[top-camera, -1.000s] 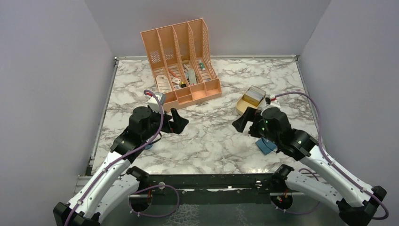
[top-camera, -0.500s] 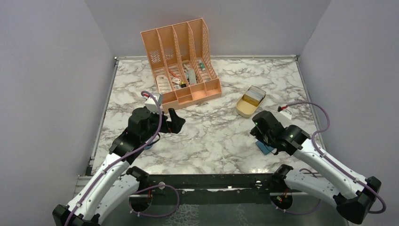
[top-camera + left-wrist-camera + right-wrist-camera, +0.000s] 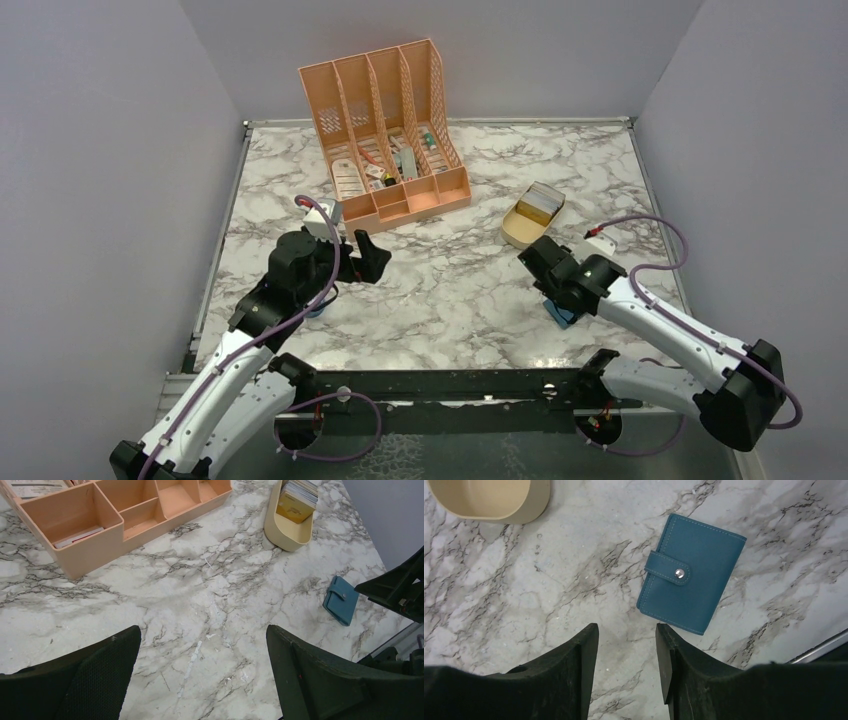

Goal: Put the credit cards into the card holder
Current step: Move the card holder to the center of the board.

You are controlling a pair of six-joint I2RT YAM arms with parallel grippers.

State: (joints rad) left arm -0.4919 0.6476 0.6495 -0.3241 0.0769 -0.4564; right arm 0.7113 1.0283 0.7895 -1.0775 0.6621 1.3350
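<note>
Hovering over the marble table (image 3: 549, 580), the right gripper (image 3: 626, 630) has its 2 fingers (image 3: 574, 665) set a small gap apart with nothing between them, so the jaws are parted and empty. Just ahead of them and a little to the right lies the card holder (image 3: 691, 577), flat on the marble, folded shut with its snap tab (image 3: 669, 572) fastened, and clear of both fingertips. Farther ahead and to the left of these jaws sits the near end of a tan oval tray (image 3: 489, 500). The left gripper (image 3: 200, 680) is spread wide, also empty, over bare marble. Ahead of its jaws and to the left stands a peach desk organizer (image 3: 90, 545). Ahead and to the right is the tray, with the credit cards (image 3: 297, 502) stacked in its far end, a yellow-orange one facing front. Well off to the right of the left jaws lies the card holder, just beside the right arm's dark fingers.
</note>
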